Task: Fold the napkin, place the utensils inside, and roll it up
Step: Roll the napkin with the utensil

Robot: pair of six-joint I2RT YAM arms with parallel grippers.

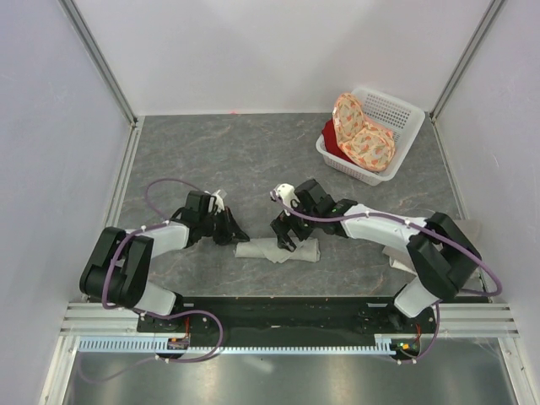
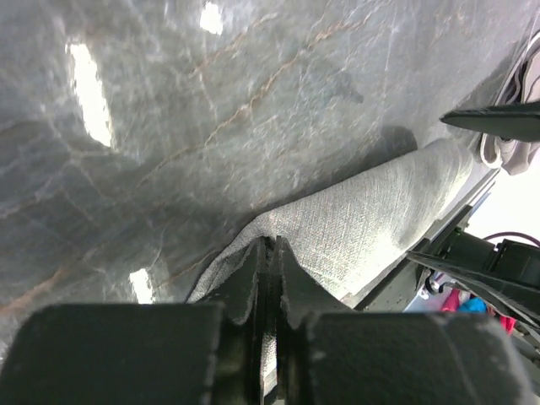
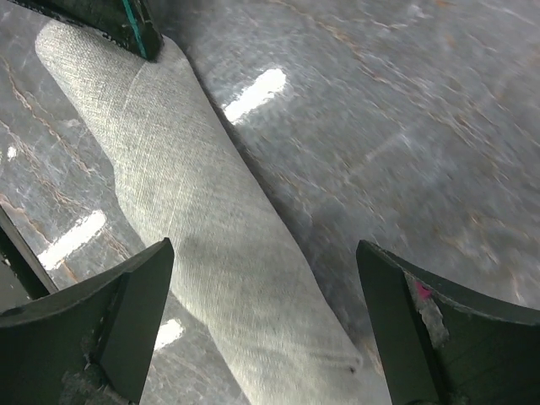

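Observation:
The napkin (image 1: 278, 250) lies on the grey table as a tight sage-grey roll between my two arms. My left gripper (image 1: 229, 234) is at the roll's left end. In the left wrist view its jaws (image 2: 272, 245) are shut, pinching the edge of the napkin (image 2: 371, 219). My right gripper (image 1: 283, 236) hovers over the middle of the roll. In the right wrist view it (image 3: 263, 253) is wide open, one finger on each side of the napkin (image 3: 211, 219) and neither touching it. The utensils are hidden from every view.
A white slatted basket (image 1: 396, 105) stands at the back right, holding an orange floral cloth (image 1: 363, 135) and something red (image 1: 331, 139). A pale cloth (image 1: 395, 263) shows beside the right arm's base. Grey walls close in the table on three sides.

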